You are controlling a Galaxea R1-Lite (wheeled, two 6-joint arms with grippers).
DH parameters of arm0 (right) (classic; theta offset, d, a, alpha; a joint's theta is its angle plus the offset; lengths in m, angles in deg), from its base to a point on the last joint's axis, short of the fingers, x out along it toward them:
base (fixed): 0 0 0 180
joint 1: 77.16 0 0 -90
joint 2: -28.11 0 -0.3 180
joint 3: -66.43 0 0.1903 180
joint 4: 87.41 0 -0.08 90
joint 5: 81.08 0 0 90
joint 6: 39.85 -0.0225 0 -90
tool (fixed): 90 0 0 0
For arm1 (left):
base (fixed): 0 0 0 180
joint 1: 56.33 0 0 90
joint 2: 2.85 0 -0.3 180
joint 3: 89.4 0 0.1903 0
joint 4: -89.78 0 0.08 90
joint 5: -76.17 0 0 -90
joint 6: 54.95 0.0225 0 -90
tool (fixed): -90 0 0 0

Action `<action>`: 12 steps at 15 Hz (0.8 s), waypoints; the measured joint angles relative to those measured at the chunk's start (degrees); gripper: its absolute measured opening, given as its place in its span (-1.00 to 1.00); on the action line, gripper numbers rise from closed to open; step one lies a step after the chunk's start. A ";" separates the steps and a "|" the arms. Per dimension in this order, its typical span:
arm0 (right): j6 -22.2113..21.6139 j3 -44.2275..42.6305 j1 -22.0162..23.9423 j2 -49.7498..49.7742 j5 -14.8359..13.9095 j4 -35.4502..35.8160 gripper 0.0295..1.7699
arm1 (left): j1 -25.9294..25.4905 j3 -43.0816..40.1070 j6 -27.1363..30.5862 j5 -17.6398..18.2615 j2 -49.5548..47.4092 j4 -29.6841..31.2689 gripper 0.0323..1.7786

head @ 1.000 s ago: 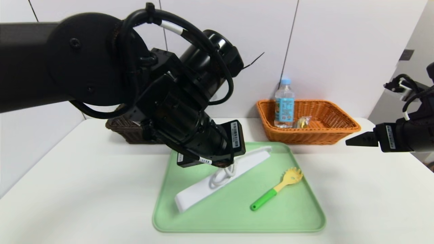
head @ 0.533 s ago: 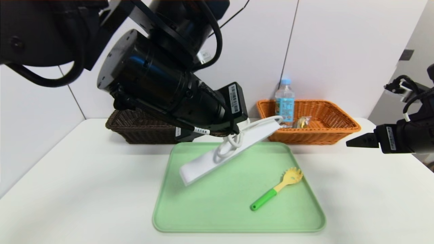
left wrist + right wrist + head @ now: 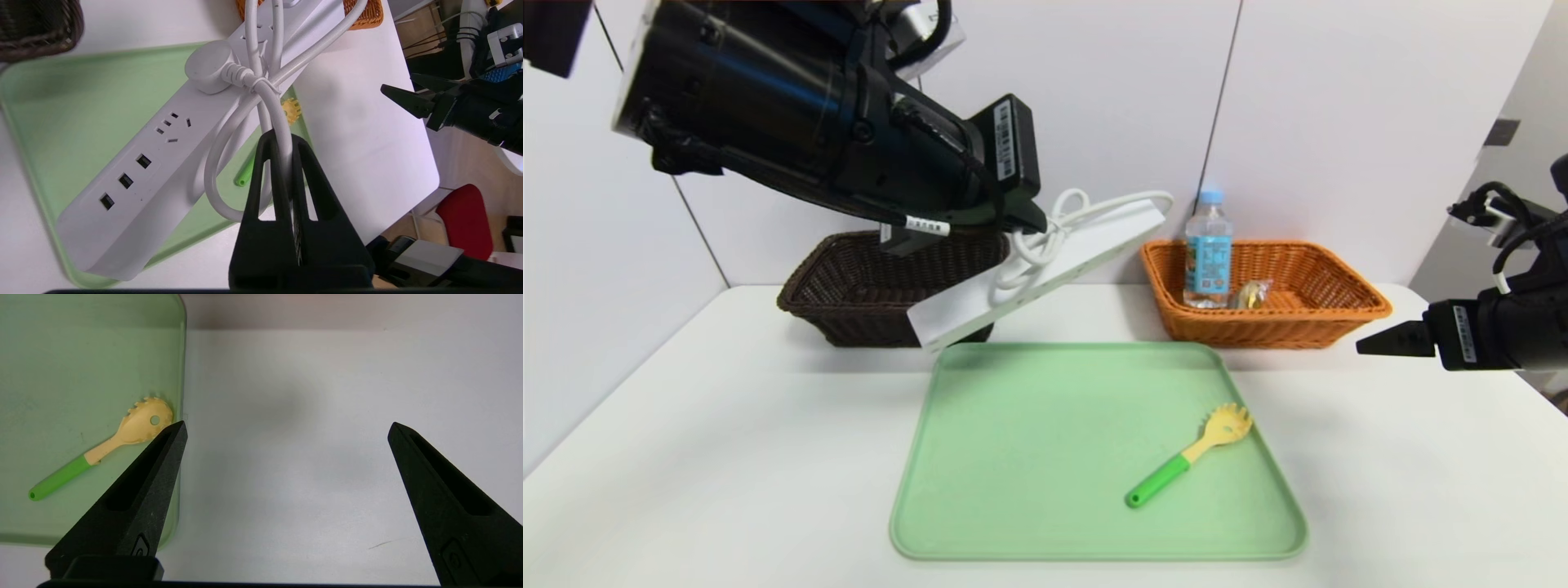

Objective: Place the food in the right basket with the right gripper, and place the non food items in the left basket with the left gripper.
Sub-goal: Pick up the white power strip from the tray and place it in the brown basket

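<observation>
Food sorted, non-food partly left.
Left end effector [image 3: 282, 141] was clamped on power strip [image 3: 1045, 273] cord, above bench near left basket [image 3: 849, 318]; water bottle [image 3: 1207, 253] and prob. snack [image 3: 1251, 294] sat in right basket [image 3: 1307, 314]; pasta spoon [image 3: 1188, 453] lay on tray [image 3: 1013, 490]; right end effector [image 3: 286, 428] idle, apart.

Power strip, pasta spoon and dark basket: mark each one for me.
power strip [image 3: 1045, 273]: head view, on its white body.
pasta spoon [image 3: 1225, 427]: head view, on its yellow head.
dark basket [image 3: 849, 314]: head view, on its front wall.

Pasta spoon [image 3: 1188, 454] on tray [image 3: 1045, 523], baskets behind, water bottle [image 3: 1207, 253] in right basket [image 3: 1339, 314]
</observation>
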 joint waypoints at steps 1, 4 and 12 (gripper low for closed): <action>0.00 0.00 0.00 -0.02 0.09 0.02 0.92 | -1.12 -0.09 2.78 -0.07 -0.80 0.00 -0.95; -0.07 -0.02 -0.05 -0.11 0.09 0.00 0.92 | -4.90 -0.98 10.97 -0.88 -2.54 0.02 -0.95; -0.27 -0.11 -0.06 -0.35 0.11 0.06 0.92 | -18.55 -4.08 27.78 -0.02 -4.05 7.88 -0.95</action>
